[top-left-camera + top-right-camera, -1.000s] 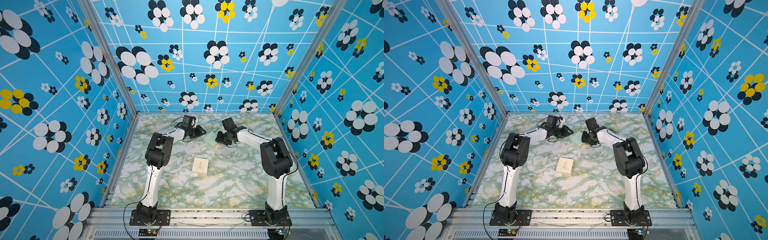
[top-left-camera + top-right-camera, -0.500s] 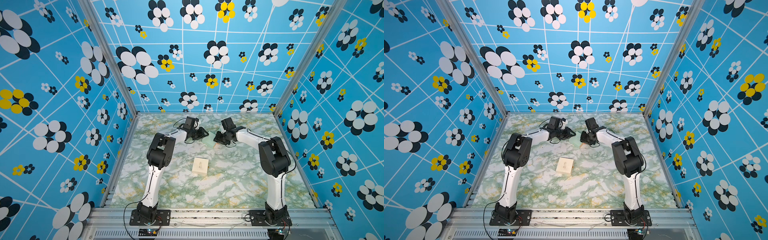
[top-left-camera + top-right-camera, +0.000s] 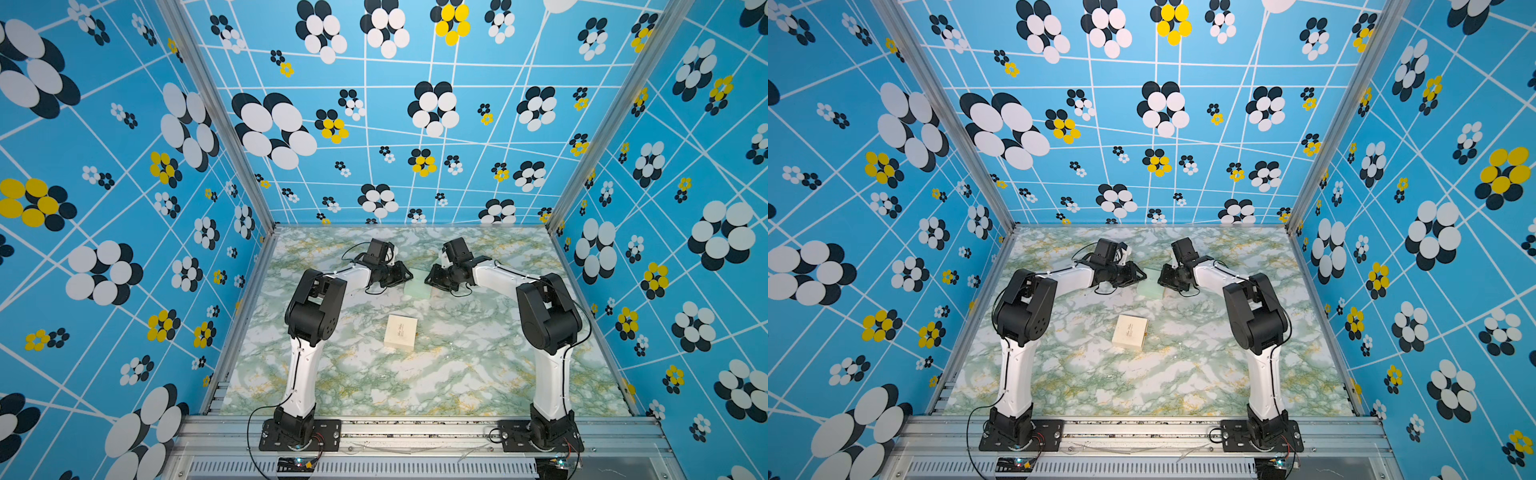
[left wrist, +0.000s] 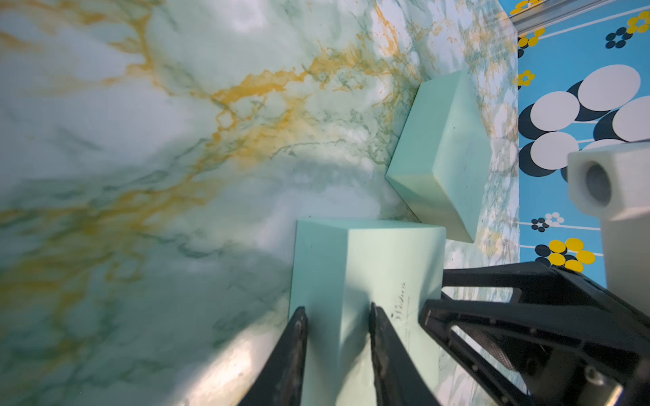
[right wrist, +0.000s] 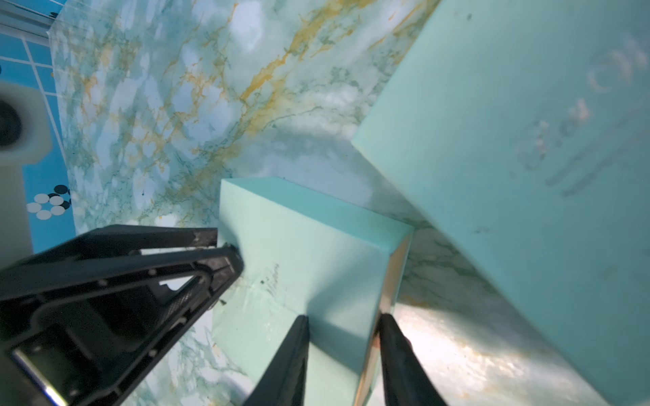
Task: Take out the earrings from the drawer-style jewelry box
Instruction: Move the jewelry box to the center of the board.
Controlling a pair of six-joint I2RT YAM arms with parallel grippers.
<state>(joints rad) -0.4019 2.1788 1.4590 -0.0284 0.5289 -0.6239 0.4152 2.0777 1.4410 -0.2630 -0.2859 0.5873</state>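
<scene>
Left wrist view shows my left gripper (image 4: 336,313) with its jaws drawn in and pinching one end of the small green box (image 4: 380,267). The right wrist view has my right gripper (image 5: 346,320) clamped the same way on the opposite end, beside a shiny edge.

In both top views the box sits just below the middle of the frame, between the two grippers. Its long axis runs from one gripper to the other, and neither arm is nearer. I judge the coming move to be both grippers carrying the box together toward me, still about the same distance apart.

I see no earrings for certain, and I take them to be inside this box. A second green box (image 5: 520,147) close by carries blurred pale rings I can't identify.
</scene>
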